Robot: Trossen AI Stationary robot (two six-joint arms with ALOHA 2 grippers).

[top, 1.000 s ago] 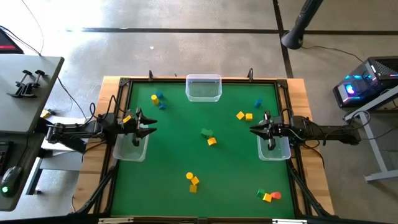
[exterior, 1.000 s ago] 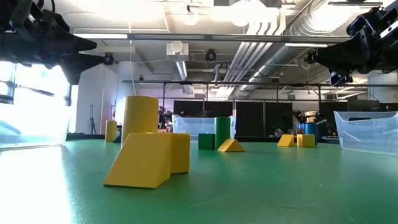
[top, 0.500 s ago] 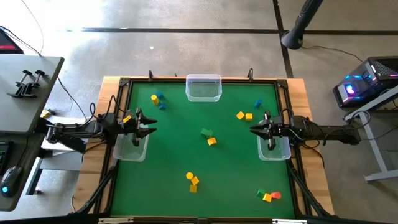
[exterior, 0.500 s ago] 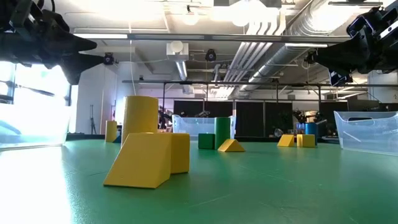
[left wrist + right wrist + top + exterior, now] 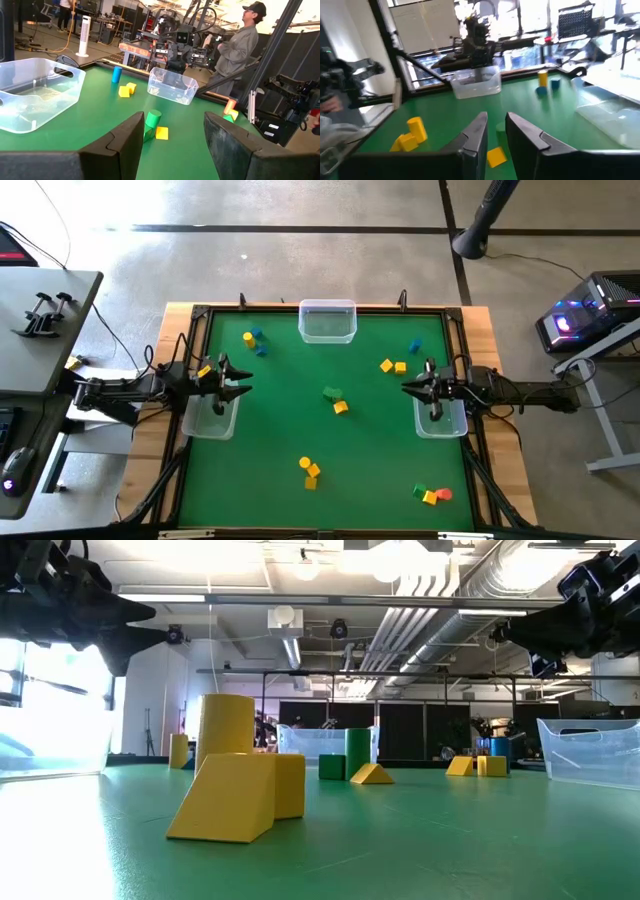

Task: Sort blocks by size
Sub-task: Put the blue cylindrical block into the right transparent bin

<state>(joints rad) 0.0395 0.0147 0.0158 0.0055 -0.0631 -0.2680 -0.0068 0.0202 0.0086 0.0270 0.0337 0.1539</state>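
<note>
The blocks lie scattered on the green table [image 5: 270,440]. A yellow and blue group [image 5: 252,340] sits far left and a yellow pair [image 5: 393,366] far right. A green and a yellow block [image 5: 336,400] are at the centre. Yellow and orange ones [image 5: 309,470] lie near the front, and a green, yellow and red group [image 5: 431,495] at the front right. My left gripper [image 5: 240,390] hovers level over the left bin, partly open. My right gripper [image 5: 408,389] hovers level over the right bin, its fingers a narrow gap apart [image 5: 496,142]. Neither has anything between its fingers.
Three clear plastic bins stand on the table: one at the far edge [image 5: 327,320], one at the left edge [image 5: 210,418], one at the right edge [image 5: 441,418]. A person [image 5: 240,45] stands beyond the right side. A raised frame runs around the table.
</note>
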